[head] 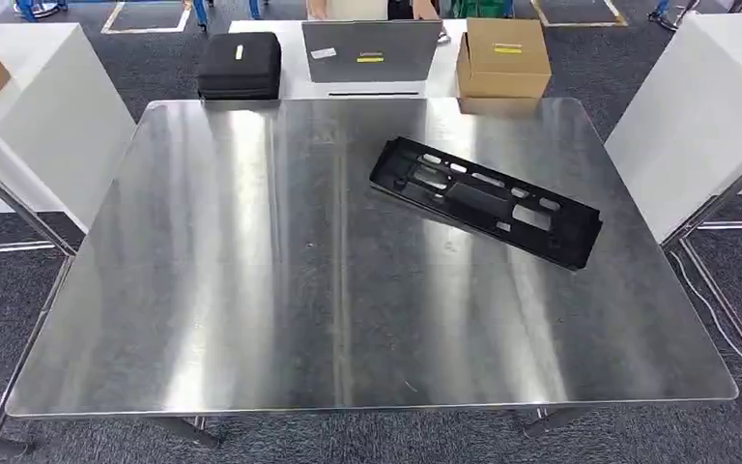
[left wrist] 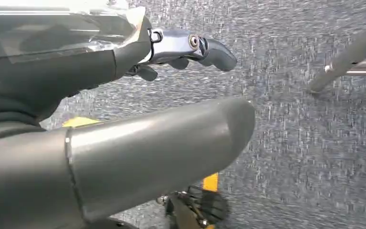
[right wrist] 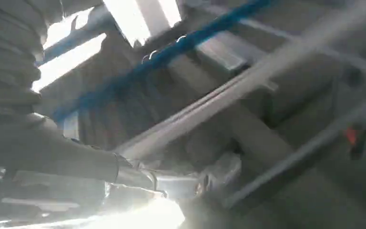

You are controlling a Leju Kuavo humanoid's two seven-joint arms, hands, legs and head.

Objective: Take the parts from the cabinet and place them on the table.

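Left hand (left wrist: 124, 143) empty, fingers apart, above carpet; part (head: 484, 199) flat on table (head: 251, 290)

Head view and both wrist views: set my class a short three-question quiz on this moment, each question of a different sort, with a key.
1. True or false: the black plastic part lies flat on the steel table.
2. Multiple choice: beyond the table's far edge, between the black case and the cardboard box, stands A) a laptop, B) a kettle, C) a toolbox.
3. Fill in: the left wrist view shows the left hand over grey ____ floor, holding nothing.

Key
1. True.
2. A, the grey laptop.
3. Carpet. The right hand is too blurred to judge.
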